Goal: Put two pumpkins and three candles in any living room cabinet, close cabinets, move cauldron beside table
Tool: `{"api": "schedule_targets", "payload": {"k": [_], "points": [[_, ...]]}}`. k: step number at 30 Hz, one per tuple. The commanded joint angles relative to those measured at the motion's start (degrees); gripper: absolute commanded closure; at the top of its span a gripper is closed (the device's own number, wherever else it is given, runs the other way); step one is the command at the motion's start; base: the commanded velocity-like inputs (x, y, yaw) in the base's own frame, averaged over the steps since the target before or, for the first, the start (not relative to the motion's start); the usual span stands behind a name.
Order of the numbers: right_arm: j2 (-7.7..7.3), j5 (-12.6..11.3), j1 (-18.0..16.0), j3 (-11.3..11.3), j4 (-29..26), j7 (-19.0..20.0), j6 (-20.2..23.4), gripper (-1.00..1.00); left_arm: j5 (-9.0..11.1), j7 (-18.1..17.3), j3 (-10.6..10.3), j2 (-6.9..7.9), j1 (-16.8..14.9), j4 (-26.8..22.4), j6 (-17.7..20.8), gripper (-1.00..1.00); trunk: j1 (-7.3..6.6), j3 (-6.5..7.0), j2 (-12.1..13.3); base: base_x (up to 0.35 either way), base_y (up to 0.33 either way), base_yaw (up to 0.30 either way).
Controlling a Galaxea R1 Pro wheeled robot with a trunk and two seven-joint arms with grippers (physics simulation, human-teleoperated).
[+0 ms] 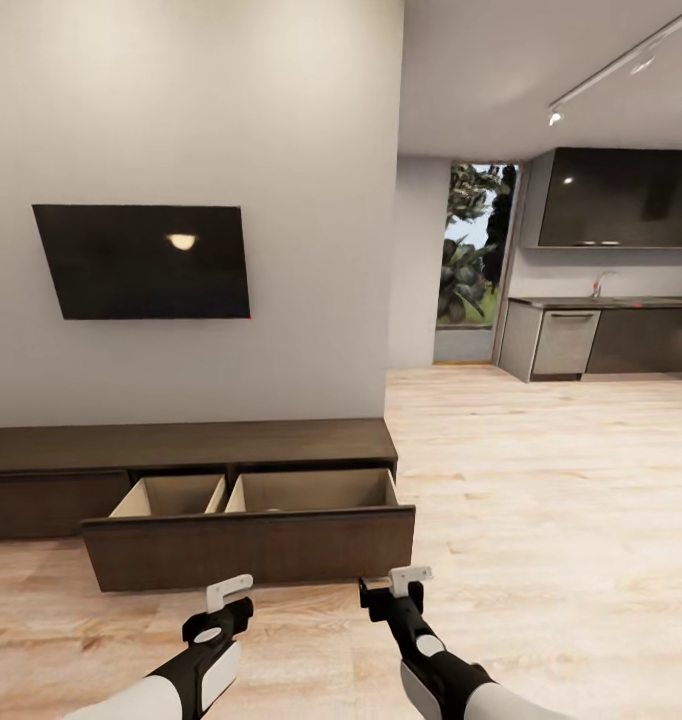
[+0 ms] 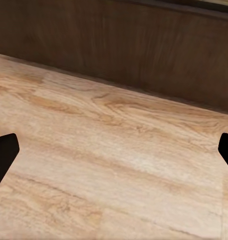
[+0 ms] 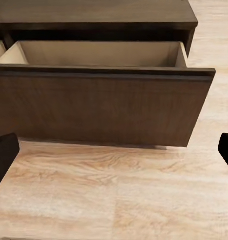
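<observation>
Cabinet (image 1: 191,447), a long low dark-brown TV unit, runs left to right across the lower left of the head view, against the white wall under a wall-mounted television (image 1: 144,262); its wide drawer (image 1: 249,530) stands pulled out toward the camera, showing two light tan compartments; what lies inside cannot be made out. Left hand (image 1: 228,592) and right hand (image 1: 409,580) hang at the bottom centre, just in front of the drawer front and apart from it, over the pale wood floor (image 1: 541,480). Both hands are spread wide and hold nothing; no writing is readable. Kitchen cupboards (image 1: 601,335) stand at the far right.
</observation>
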Motion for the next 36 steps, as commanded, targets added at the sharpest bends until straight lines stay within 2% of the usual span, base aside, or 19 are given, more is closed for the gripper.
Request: {"api": "schedule_targets", "payload": {"k": [1,5,9,16,21,24,28,33,36], "points": [[0.00,-0.20,-0.05,0.91,-0.15,-0.32,-0.10,-1.00,0.50,0.24,-0.52,0.01,-0.03,0.00,-0.21,-1.00,0.22,-0.25,-0.45,0.000,0.000,0.000],[-0.09,0.48,-0.07,4.06,-2.91,-0.75,-0.16,-1.00,0.03,0.23,-0.59,0.04,-0.03,-0.01,-0.21,-1.00,1.10,-0.97,-2.05,0.000,0.000,0.000],[-0.11,0.09,-0.11,4.58,-4.26,-0.43,-0.47,-1.00,-0.45,0.23,-0.65,0.01,-0.02,0.00,-0.21,-1.00,1.98,-1.68,-3.66,0.000,0.000,0.000],[-0.03,-0.08,-0.12,4.70,-3.80,-0.72,-0.45,-1.00,-0.55,-0.24,-0.73,-0.02,-0.04,-0.06,-0.21,-1.00,3.51,-2.94,-6.46,0.000,0.000,0.000],[-0.06,-0.25,-0.11,4.38,-3.23,-0.86,-0.32,-1.00,-0.62,-7.32,-0.68,0.09,-0.02,-0.12,-0.21,-1.00,4.61,-3.84,-8.47,0.000,0.000,0.000],[-0.06,-0.30,-0.12,4.31,-3.18,-0.87,-0.31,-1.00,-0.57,-8.85,-0.61,0.16,0.00,-0.14,-0.21,-1.00,5.27,-4.38,-9.67,0.000,0.000,0.000],[-0.07,-0.33,-0.13,4.28,-3.14,-0.88,-0.31,-1.00,-0.50,-9.66,-0.59,0.27,0.00,-0.18,-0.33,-1.00,6.15,-5.09,-11.28,0.000,0.000,0.000],[-0.08,-0.29,-0.11,4.26,-3.13,-0.88,-0.34,-1.00,-0.15,-10.11,-0.50,1.37,-0.03,-0.78,-0.56,-1.00,7.25,-5.99,-13.28,0.000,0.000,0.000],[-0.10,-0.32,-0.12,4.27,-3.21,-0.88,-0.50,-1.00,-0.41,-10.13,-0.62,1.54,-0.02,-1.09,-0.25,-1.00,7.91,-6.53,-14.48,0.000,0.000,0.000]]}}
